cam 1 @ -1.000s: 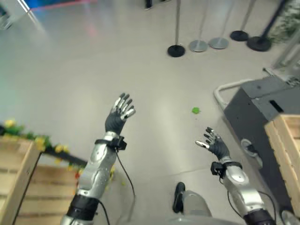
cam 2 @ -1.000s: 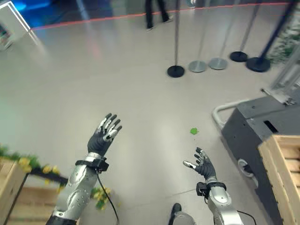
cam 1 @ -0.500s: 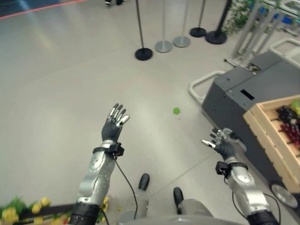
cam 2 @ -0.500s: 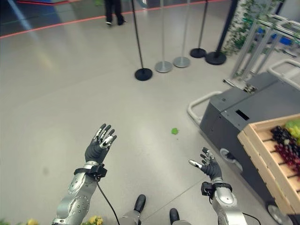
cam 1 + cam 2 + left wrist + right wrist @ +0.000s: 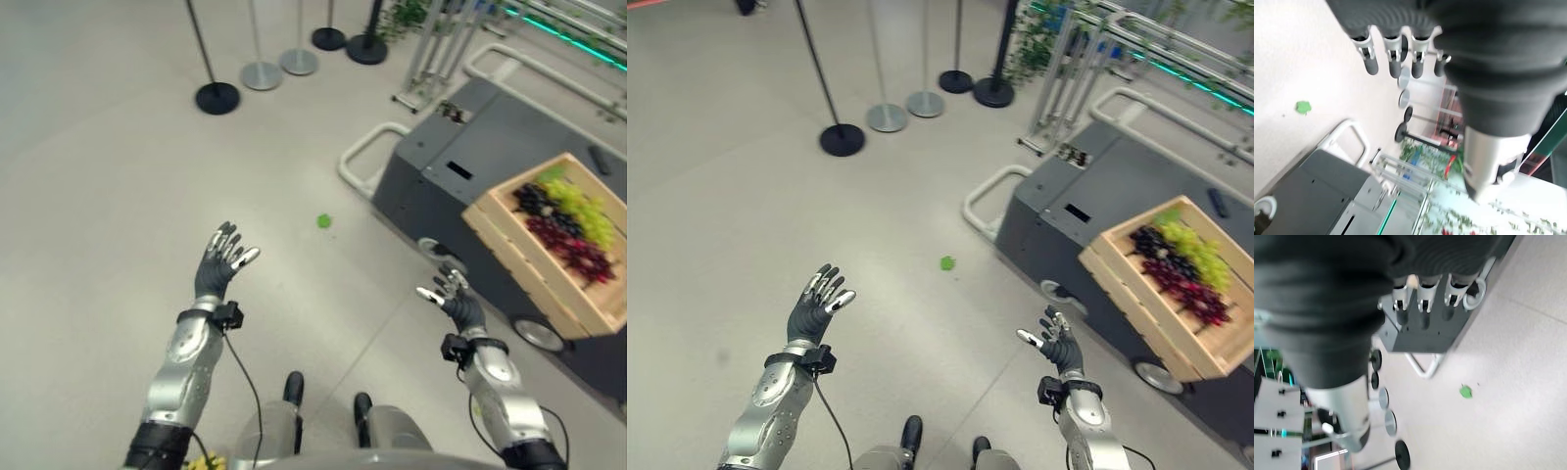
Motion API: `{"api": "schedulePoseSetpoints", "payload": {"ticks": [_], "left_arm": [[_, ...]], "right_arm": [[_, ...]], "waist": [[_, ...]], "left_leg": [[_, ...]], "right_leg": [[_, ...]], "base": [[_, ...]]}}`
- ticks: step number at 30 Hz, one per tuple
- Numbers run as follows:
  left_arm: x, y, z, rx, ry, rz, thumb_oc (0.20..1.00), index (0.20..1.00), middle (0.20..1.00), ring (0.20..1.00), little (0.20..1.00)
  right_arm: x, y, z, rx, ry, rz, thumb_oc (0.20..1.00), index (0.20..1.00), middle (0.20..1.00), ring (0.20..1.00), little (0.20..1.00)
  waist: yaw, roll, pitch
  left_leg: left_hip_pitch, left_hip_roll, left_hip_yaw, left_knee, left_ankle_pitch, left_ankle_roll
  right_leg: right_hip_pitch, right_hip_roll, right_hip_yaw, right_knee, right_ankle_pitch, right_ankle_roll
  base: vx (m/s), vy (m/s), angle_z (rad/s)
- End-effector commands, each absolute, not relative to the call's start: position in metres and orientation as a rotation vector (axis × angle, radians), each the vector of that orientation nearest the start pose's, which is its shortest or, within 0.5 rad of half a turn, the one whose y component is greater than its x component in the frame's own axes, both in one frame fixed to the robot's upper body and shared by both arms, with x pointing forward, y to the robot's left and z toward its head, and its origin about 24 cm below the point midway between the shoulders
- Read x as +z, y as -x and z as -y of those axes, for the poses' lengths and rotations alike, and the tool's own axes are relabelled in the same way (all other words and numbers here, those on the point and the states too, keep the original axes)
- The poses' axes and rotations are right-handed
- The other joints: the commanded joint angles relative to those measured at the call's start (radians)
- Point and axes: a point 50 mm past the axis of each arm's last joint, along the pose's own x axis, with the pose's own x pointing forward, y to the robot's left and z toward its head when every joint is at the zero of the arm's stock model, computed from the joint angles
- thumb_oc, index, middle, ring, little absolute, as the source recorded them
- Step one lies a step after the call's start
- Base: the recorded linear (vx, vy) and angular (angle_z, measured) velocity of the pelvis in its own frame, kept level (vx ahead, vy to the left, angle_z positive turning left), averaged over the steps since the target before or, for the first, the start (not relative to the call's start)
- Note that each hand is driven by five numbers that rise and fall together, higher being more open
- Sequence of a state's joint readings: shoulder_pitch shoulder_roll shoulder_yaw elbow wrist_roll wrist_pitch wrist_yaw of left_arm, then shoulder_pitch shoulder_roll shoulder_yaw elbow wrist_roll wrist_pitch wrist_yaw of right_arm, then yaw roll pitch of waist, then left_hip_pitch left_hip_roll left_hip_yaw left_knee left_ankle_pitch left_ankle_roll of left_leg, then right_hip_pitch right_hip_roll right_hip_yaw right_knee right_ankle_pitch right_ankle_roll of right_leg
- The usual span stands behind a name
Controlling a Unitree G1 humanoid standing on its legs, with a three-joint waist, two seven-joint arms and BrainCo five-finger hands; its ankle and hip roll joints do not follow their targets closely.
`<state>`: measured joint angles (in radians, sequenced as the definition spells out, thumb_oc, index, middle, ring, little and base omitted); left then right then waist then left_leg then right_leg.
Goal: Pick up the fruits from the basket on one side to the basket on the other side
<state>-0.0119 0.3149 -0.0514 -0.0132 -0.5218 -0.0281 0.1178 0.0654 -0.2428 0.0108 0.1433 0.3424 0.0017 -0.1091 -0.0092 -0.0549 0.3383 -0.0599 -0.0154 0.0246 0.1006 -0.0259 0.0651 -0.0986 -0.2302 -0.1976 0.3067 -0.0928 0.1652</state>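
A wooden crate (image 5: pixel 505 233) rests on a dark grey cart (image 5: pixel 460 157) at the right. It holds dark, green and red grape bunches (image 5: pixel 566 221). My left hand (image 5: pixel 219 264) is raised over bare floor at the left, fingers straight and empty. My right hand (image 5: pixel 452 299) hangs open near the cart's front wheel (image 5: pixel 429 250), a short way left of the crate. The crate (image 5: pixel 1136 294) and both hands, left (image 5: pixel 818 305) and right (image 5: pixel 1054 339), show the same in the right eye view. Neither hand holds fruit.
A small green leaf (image 5: pixel 323 221) lies on the grey floor between my hands. The cart has a white tubular handle (image 5: pixel 359 157) on its left end. Several stanchion bases (image 5: pixel 217 97) stand at the back. A metal rack with plants (image 5: pixel 1068 69) stands behind the cart.
The camera has swung to the right: more of the cart and the grape crate has come into view and the wooden crate with yellow flowers at the left has left it. Both hands stay open.
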Motion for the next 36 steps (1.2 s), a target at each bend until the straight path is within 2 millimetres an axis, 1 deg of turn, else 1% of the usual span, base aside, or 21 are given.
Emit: {"api": "schedulePoseSetpoints", "payload": {"ticks": [1, 4, 5, 10, 11, 13, 15, 19, 22, 23, 24, 25, 27, 28, 29, 30, 31, 32, 34, 35, 36], "left_arm": [[0.077, -0.253, -0.211, 0.095, 0.145, 0.129, 1.000, 1.000, 1.000, 1.000, 1.000], [0.078, -0.256, -0.208, 0.089, 0.144, 0.136, 1.000, 1.000, 1.000, 1.000, 1.000], [0.074, -0.258, -0.205, 0.093, 0.159, 0.122, 1.000, 1.000, 1.000, 1.000, 1.000], [0.061, -0.256, -0.203, 0.114, 0.199, 0.071, 1.000, 1.000, 1.000, 1.000, 1.000], [0.057, -0.255, -0.201, 0.109, 0.212, 0.057, 1.000, 1.000, 1.000, 1.000, 1.000], [0.054, -0.254, -0.200, 0.114, 0.233, 0.043, 1.000, 1.000, 1.000, 1.000, 1.000], [0.047, -0.252, -0.199, 0.118, 0.250, 0.020, 1.000, 1.000, 1.000, 1.000, 1.000], [0.041, -0.246, -0.200, 0.124, 0.258, -0.002, 1.000, 1.000, 1.000, 1.000, 1.000], [0.038, -0.245, -0.202, 0.140, 0.288, -0.008, 1.000, 1.000, 1.000, 1.000, 1.000], [0.036, -0.243, -0.203, 0.148, 0.299, -0.014, 1.000, 1.000, 1.000, 1.000, 1.000], [0.036, -0.243, -0.203, 0.148, 0.300, -0.014, 1.000, 1.000, 1.000, 1.000, 1.000], [0.035, -0.241, -0.203, 0.147, 0.308, -0.016, 1.000, 1.000, 1.000, 1.000, 1.000], [0.034, -0.243, -0.199, 0.147, 0.331, -0.018, 1.000, 1.000, 1.000, 1.000, 1.000], [0.034, -0.244, -0.199, 0.147, 0.331, -0.017, 1.000, 1.000, 1.000, 1.000, 1.000], [0.033, -0.242, -0.199, 0.151, 0.342, -0.019, 1.000, 1.000, 1.000, 1.000, 1.000], [0.033, -0.242, -0.199, 0.152, 0.342, -0.020, 1.000, 1.000, 1.000, 1.000, 1.000], [0.032, -0.240, -0.202, 0.168, 0.338, -0.023, 1.000, 1.000, 1.000, 1.000, 1.000], [0.032, -0.240, -0.202, 0.168, 0.338, -0.023, 1.000, 1.000, 1.000, 1.000, 1.000], [0.032, -0.239, -0.203, 0.180, 0.336, -0.022, 1.000, 1.000, 1.000, 1.000, 1.000], [0.031, -0.240, -0.204, 0.194, 0.332, -0.030, 1.000, 1.000, 1.000, 1.000, 1.000], [0.031, -0.240, -0.204, 0.198, 0.328, -0.032, 1.000, 1.000, 1.000, 1.000, 1.000]], "right_arm": [[0.019, -0.239, 0.219, -0.179, -0.023, -0.114, 1.000, 1.000, 1.000, 1.000, 1.000], [0.021, -0.242, 0.222, -0.192, -0.022, -0.107, 1.000, 1.000, 1.000, 1.000, 1.000], [0.020, -0.242, 0.221, -0.194, -0.025, -0.109, 1.000, 1.000, 1.000, 1.000, 1.000], [0.016, -0.240, 0.217, -0.183, -0.023, -0.129, 1.000, 1.000, 1.000, 1.000, 1.000], [0.015, -0.239, 0.219, -0.186, -0.019, -0.133, 1.000, 1.000, 1.000, 1.000, 1.000], [0.015, -0.237, 0.221, -0.188, -0.013, -0.134, 1.000, 1.000, 1.000, 1.000, 1.000], [0.018, -0.235, 0.228, -0.176, 0.025, -0.130, 1.000, 1.000, 1.000, 1.000, 1.000], [0.023, -0.232, 0.236, -0.157, 0.051, -0.118, 1.000, 1.000, 1.000, 1.000, 1.000], [0.027, -0.234, 0.236, -0.126, 0.085, -0.110, 1.000, 1.000, 1.000, 1.000, 1.000], [0.029, -0.236, 0.233, -0.107, 0.079, -0.101, 1.000, 1.000, 1.000, 1.000, 1.000], [0.029, -0.236, 0.232, -0.106, 0.079, -0.101, 1.000, 1.000, 1.000, 1.000, 1.000], [0.030, -0.237, 0.232, -0.098, 0.077, -0.098, 1.000, 1.000, 1.000, 1.000, 1.000], [0.031, -0.239, 0.232, -0.104, 0.090, -0.094, 1.000, 1.000, 1.000, 1.000, 1.000], [0.032, -0.239, 0.232, -0.104, 0.090, -0.094, 1.000, 1.000, 1.000, 1.000, 1.000], [0.034, -0.242, 0.230, -0.098, 0.094, -0.087, 1.000, 1.000, 1.000, 1.000, 1.000], [0.033, -0.242, 0.230, -0.098, 0.095, -0.088, 1.000, 1.000, 1.000, 1.000, 1.000], [0.034, -0.244, 0.228, -0.095, 0.088, -0.084, 1.000, 1.000, 1.000, 1.000, 1.000], [0.034, -0.244, 0.228, -0.094, 0.088, -0.085, 1.000, 1.000, 1.000, 1.000, 1.000], [0.034, -0.246, 0.227, -0.097, 0.084, -0.080, 1.000, 1.000, 1.000, 1.000, 1.000], [0.033, -0.246, 0.226, -0.106, 0.082, -0.080, 1.000, 1.000, 1.000, 1.000, 1.000], [0.034, -0.246, 0.227, -0.115, 0.085, -0.079, 1.000, 1.000, 1.000, 1.000, 1.000]], "waist": [[0.028, -0.007, -0.047], [0.009, -0.011, -0.039], [-0.002, -0.014, -0.030], [-0.021, -0.016, -0.018], [-0.032, -0.016, -0.022], [-0.034, -0.013, -0.025], [-0.053, 0.010, -0.038], [-0.074, 0.045, -0.041], [-0.077, 0.065, -0.048], [-0.075, 0.066, -0.048], [-0.077, 0.068, -0.047], [-0.069, 0.064, -0.035], [-0.037, 0.050, 0.013], [-0.037, 0.051, 0.015], [-0.029, 0.056, 0.019], [-0.028, 0.057, 0.019], [-0.015, 0.060, 0.018], [-0.011, 0.060, 0.018], [0.008, 0.070, 0.024], [0.024, 0.087, 0.031], [0.028, 0.086, 0.033]], "left_leg": [[0.026, 0.056, -0.076, -0.088, -0.051, -0.091], [0.028, 0.040, -0.061, -0.085, -0.059, -0.093], [0.034, 0.032, -0.048, -0.078, -0.070, -0.097], [0.071, 0.036, -0.014, -0.059, -0.109, -0.104], [0.079, 0.025, -0.016, -0.036, -0.136, -0.102], [0.087, 0.023, -0.015, -0.017, -0.156, -0.104], [0.091, 0.011, -0.017, 0.086, -0.213, -0.110], [0.084, 0.005, -0.034, 0.166, -0.235, -0.125], [0.070, -0.010, -0.086, 0.266, -0.182, -0.156], [0.057, -0.007, -0.103, 0.345, -0.125, -0.169], [0.053, -0.005, -0.105, 0.353, -0.129, -0.171], [0.016, -0.025, -0.108, 0.454, -0.089, -0.189], [-0.070, -0.105, -0.122, 0.500, -0.095, -0.189], [-0.070, -0.105, -0.122, 0.504, -0.099, -0.188], [-0.105, -0.108, -0.139, 0.453, -0.107, -0.168], [-0.103, -0.107, -0.138, 0.452, -0.109, -0.168], [-0.125, -0.080, -0.147, 0.352, -0.127, -0.150], [-0.119, -0.079, -0.144, 0.347, -0.129, -0.150], [-0.129, -0.035, -0.183, 0.200, -0.076, -0.150], [-0.153, 0.045, -0.213, 0.051, 0.031, -0.166], [-0.160, 0.063, -0.208, 0.002, 0.051, -0.172]], "right_leg": [[0.004, -0.040, -0.076, -0.148, 0.067, 0.026], [-0.035, -0.013, -0.029, -0.226, 0.103, 0.023], [-0.060, -0.030, -0.046, -0.272, 0.144, 0.031], [-0.089, -0.031, -0.072, -0.319, 0.178, 0.039], [-0.084, -0.020, -0.037, -0.307, 0.167, 0.031], [-0.085, -0.022, -0.037, -0.287, 0.157, 0.025], [-0.059, -0.019, -0.047, -0.270, 0.135, 0.009], [-0.031, 0.030, -0.043, -0.261, 0.079, -0.031], [-0.017, 0.063, -0.019, -0.269, 0.046, -0.061], [-0.003, 0.080, -0.008, -0.272, 0.027, -0.079], [-0.003, 0.083, -0.010, -0.271, 0.026, -0.080], [0.027, 0.085, -0.006, -0.280, 0.017, -0.089], [0.084, 0.090, 0.004, -0.285, -0.003, -0.104], [0.087, 0.091, 0.003, -0.284, -0.006, -0.104], [0.102, 0.103, 0.025, -0.284, -0.020, -0.100], [0.103, 0.104, 0.027, -0.283, -0.021, -0.100], [0.112, 0.112, 0.049, -0.279, -0.041, -0.100], [0.113, 0.113, 0.053, -0.277, -0.044, -0.101], [0.126, 0.136, 0.073, -0.269, -0.060, -0.100], [0.152, 0.158, 0.074, -0.274, -0.087, -0.094], [0.171, 0.152, 0.072, -0.278, -0.097, -0.090]], "base": [[0.04, 0.032, -0.90], [0.08, 0.028, -0.85], [0.07, -0.019, -0.36], [0.15, -0.085, -0.17], [0.16, -0.127, -0.56], [0.17, -0.124, -0.39], [0.33, -0.220, -0.22], [0.22, -0.180, 0.00], [0.23, -0.167, -0.23], [0.16, -0.117, -0.28], [0.17, -0.166, -0.28], [0.16, -0.228, -0.36], [0.19, -0.231, -0.19], [0.21, -0.090, -0.21], [0.15, -0.035, -0.33], [0.30, -0.014, -0.50], [0.16, 0.020, -0.38], [0.24, 0.048, -0.60], [0.24, 0.059, -0.65], [0.31, 0.069, -0.51], [0.24, 0.061, -0.39]]}}
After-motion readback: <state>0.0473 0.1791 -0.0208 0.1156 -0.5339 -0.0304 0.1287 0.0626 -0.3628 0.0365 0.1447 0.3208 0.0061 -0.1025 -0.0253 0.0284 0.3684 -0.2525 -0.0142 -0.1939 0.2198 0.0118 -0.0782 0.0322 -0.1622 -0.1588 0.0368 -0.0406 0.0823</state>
